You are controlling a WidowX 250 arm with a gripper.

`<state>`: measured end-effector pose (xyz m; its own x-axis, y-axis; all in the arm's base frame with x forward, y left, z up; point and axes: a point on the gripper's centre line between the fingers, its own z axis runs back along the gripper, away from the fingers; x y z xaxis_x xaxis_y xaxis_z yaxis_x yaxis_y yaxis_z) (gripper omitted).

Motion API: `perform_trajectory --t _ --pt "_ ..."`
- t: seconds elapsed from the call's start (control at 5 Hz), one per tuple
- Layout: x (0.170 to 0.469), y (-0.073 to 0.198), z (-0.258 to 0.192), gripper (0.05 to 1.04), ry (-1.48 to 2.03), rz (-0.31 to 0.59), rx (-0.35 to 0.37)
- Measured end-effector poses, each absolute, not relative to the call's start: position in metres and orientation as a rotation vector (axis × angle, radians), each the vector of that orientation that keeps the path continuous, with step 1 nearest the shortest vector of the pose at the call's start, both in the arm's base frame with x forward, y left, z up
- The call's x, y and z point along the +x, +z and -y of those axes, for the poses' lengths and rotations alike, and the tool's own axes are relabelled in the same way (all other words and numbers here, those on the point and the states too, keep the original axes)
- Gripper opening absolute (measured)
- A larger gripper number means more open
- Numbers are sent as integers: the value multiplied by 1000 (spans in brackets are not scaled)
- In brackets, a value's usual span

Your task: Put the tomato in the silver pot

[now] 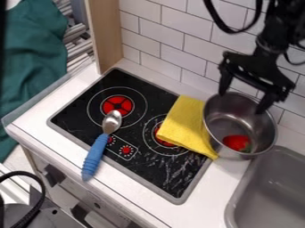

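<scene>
Hanging over the silver pot (214, 129): gripper (242, 102), fingers spread apart. Tomato (236, 142) inside pot, on its bottom. Yellow cloth (186, 124) against pot's side. Blue-handled spoon (95, 156) well apart from pot; grey sink (241, 196) just beside it.

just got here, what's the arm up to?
Tomato-in-pot job, and the tomato is already in the silver pot by the sink. The gripper is over the pot with its jaws apart, holding nothing. Yellow cloth and blue-handled spoon lie on the stove top, the spoon's handle running past its near edge.
</scene>
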<state>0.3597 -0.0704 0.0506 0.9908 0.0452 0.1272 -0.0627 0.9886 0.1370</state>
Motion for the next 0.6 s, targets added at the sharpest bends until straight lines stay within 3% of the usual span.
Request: perform_trajectory --t 0.4,0.6 --pt "353 71 28 1010 146 176 138" --pt "349 66 17 1010 167 167 108"
